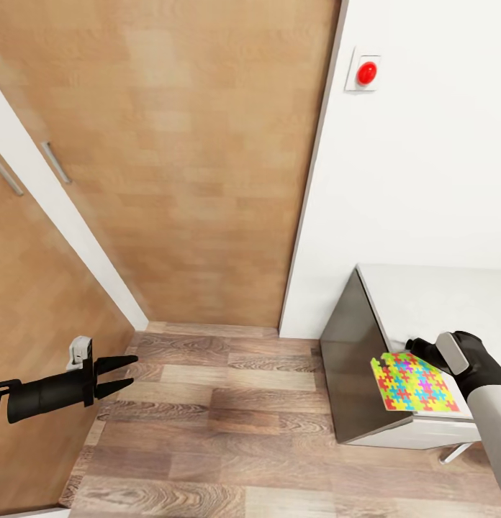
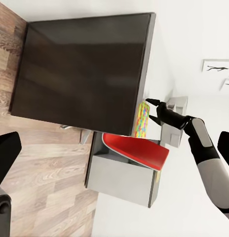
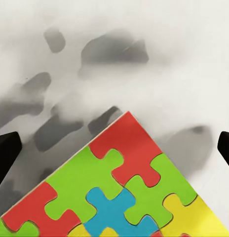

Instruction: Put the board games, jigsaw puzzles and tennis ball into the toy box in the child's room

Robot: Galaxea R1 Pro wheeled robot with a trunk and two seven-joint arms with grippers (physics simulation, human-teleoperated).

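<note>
You had one jigsaw puzzle (image 1: 414, 382) in sight, a thin multicoloured square lying below your right claw (image 1: 417, 350), which was wide open, and jutting over the edge of the table (image 1: 452, 295). Your left claw (image 1: 125, 374) hung well apart from it over the floor (image 1: 229, 424), its two fingers slightly parted around nothing. Below the right claw the table top was pale grey-white on a dark side panel. Beyond it stood a white wall with one red round button (image 1: 366, 72), and two wooden doors (image 1: 186, 158).
</note>
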